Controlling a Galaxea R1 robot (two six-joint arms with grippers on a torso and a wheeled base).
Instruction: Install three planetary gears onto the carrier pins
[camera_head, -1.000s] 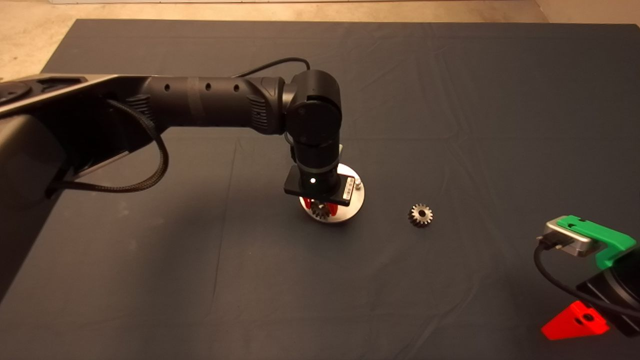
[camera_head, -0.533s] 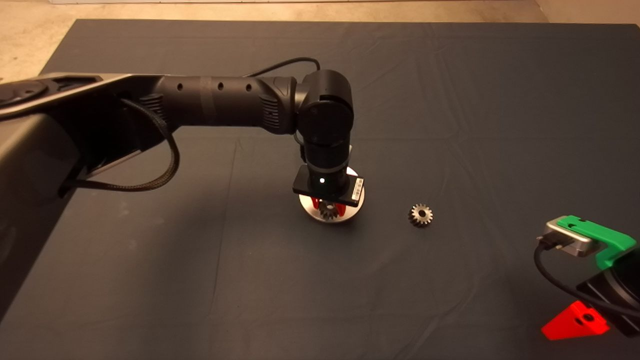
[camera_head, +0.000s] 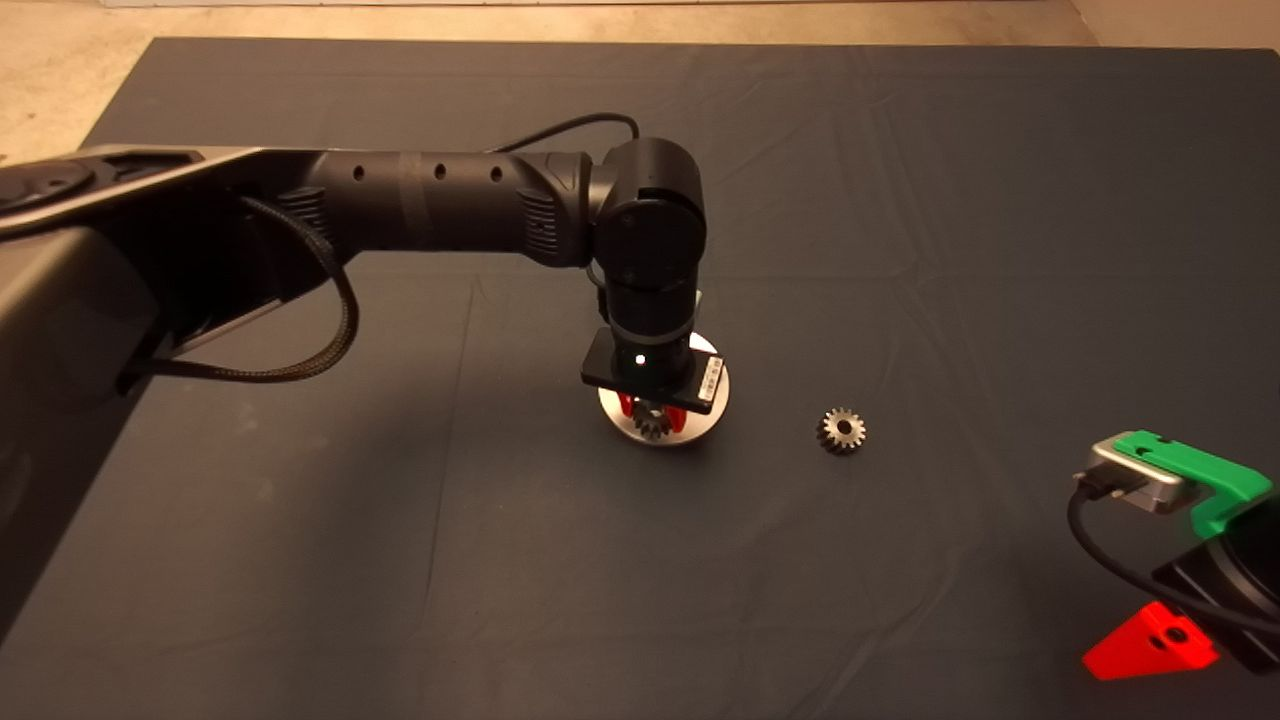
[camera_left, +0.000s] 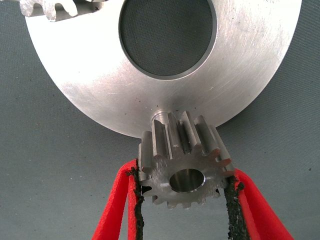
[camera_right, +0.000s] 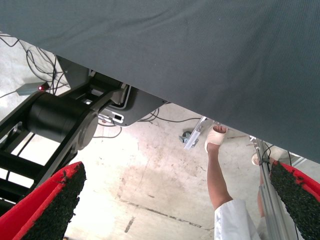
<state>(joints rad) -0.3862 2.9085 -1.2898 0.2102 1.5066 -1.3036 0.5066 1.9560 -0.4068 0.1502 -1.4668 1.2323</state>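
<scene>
You have a planetary gear (camera_left: 186, 167) clamped between the left gripper's (camera_left: 185, 192) two red fingers, one black pad (camera_left: 137, 200) pressed against its teeth on each side. Look at the left wrist view: the gear's flat face and dark centre hole turn toward the camera, so its bore axis runs roughly along the gripper's own reach and its teeth point outward all round. Just beyond the gear, at the near edge of the round silver plate (camera_left: 95, 90), a carrier pin (camera_left: 159, 114) shows as a short stud peeking out from behind the teeth; you cannot tell from here whether the bore has engaged it. Farther from the fingers lies the plate's large centre hole (camera_left: 167, 36), and left of that, at the plate's left rim, part of a second gear (camera_left: 47, 9) shows. From above, your left gripper (camera_head: 652, 410) hangs straight down over the plate (camera_head: 700, 425), its wrist hiding most of it. Well off to the gripper's side, a third gear (camera_head: 841, 431) lies flat on the dark mat (camera_head: 900, 200), hole facing up. Your right gripper (camera_head: 1150, 640) sits parked at the mat's near right corner, fingers spread wide apart (camera_right: 55, 205), with a person's leg (camera_right: 217, 175) on the floor visible beyond them.
</scene>
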